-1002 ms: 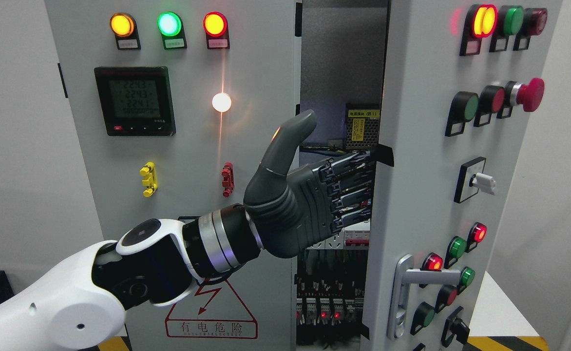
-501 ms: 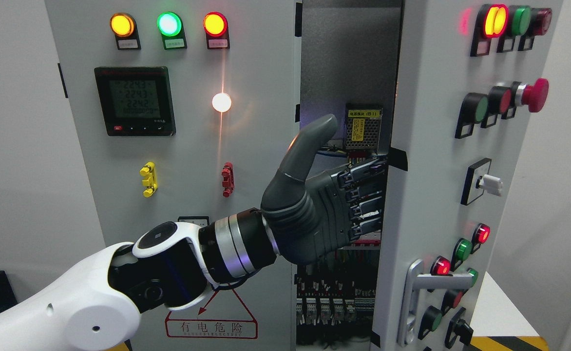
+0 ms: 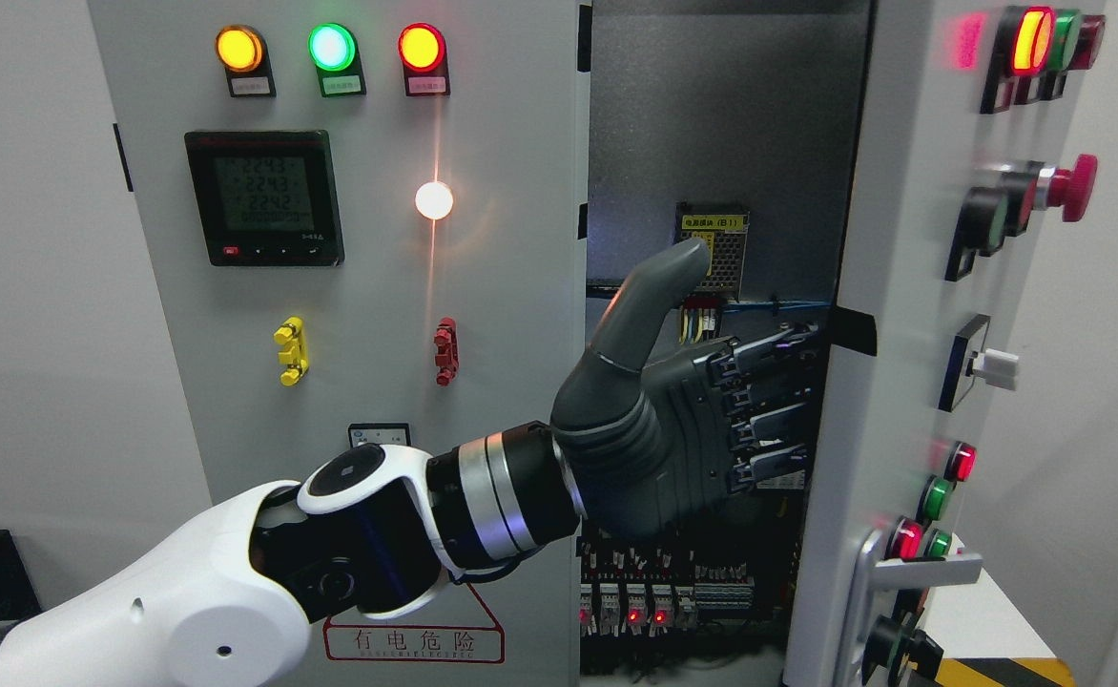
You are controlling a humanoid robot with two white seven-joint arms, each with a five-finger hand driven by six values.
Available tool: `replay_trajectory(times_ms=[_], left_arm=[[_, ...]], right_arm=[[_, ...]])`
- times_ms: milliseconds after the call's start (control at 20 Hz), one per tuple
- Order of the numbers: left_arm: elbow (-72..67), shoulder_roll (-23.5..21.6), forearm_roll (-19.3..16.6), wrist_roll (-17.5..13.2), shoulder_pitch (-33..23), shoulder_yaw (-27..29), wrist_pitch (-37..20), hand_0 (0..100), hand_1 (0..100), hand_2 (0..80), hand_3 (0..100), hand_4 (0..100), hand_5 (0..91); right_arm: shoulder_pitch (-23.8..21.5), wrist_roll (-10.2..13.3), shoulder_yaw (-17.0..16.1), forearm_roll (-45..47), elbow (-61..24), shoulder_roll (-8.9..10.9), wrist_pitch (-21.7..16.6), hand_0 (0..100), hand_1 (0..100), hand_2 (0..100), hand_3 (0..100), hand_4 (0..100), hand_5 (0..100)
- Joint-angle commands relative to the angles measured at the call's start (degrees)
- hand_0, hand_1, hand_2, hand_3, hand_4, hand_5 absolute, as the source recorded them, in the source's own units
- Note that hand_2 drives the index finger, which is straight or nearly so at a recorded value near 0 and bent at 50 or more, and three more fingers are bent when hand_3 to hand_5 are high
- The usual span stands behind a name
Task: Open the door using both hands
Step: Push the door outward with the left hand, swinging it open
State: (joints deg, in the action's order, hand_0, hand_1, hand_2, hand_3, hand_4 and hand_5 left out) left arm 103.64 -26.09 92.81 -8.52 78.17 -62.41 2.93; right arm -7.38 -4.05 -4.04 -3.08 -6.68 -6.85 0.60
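Left hand point(image 3: 683, 429): fingers point(image 3: 769, 391) hooked round the tall right door point(image 3: 902, 286) edge, thumb up; door swung rightward. Left of fingers, warning label point(image 3: 413, 641) reads "有电危险".

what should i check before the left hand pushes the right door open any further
1. Left hand contact: fingers reach the inner edge of the right door: ok.
2. Thumb clear of the cabinet wiring: it stands up in front of it, gap cannot tell.
3. Door already part open, interior visible: ok.
4. Door handle free, nothing on it: ok.
5. Right hand position: not in view, cannot tell.
6. Swing space to the door's right: only bare wall shows, ok.
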Motion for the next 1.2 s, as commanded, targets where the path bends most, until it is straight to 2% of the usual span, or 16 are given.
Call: replay_trajectory(times_ms=[0,801,1152], left_arm=[[-1.07,5.60,-0.18,0.00,-0.03,-0.96,0.06,0,0,0.0,0,0,0.0],[-4.50,14.74,-1.14,0.09,-0.30,-1.22,1.46,0,0,0.0,0,0,0.0],[-6.69,18.26,-1.32,0.44,1.20,-1.57,1.46,0,0,0.0,0,0,0.0]], right_arm=[[0.00,0.01,0.00,0.00,0.00,0.00,0.02,0,0,0,0,0,0],[0.00,0.01,0.09,0.00,0.00,0.00,0.02,0,0,0,0,0,0],[0.00,0.01,0.00,0.00,0.00,0.00,0.02,0,0,0,0,0,0]])
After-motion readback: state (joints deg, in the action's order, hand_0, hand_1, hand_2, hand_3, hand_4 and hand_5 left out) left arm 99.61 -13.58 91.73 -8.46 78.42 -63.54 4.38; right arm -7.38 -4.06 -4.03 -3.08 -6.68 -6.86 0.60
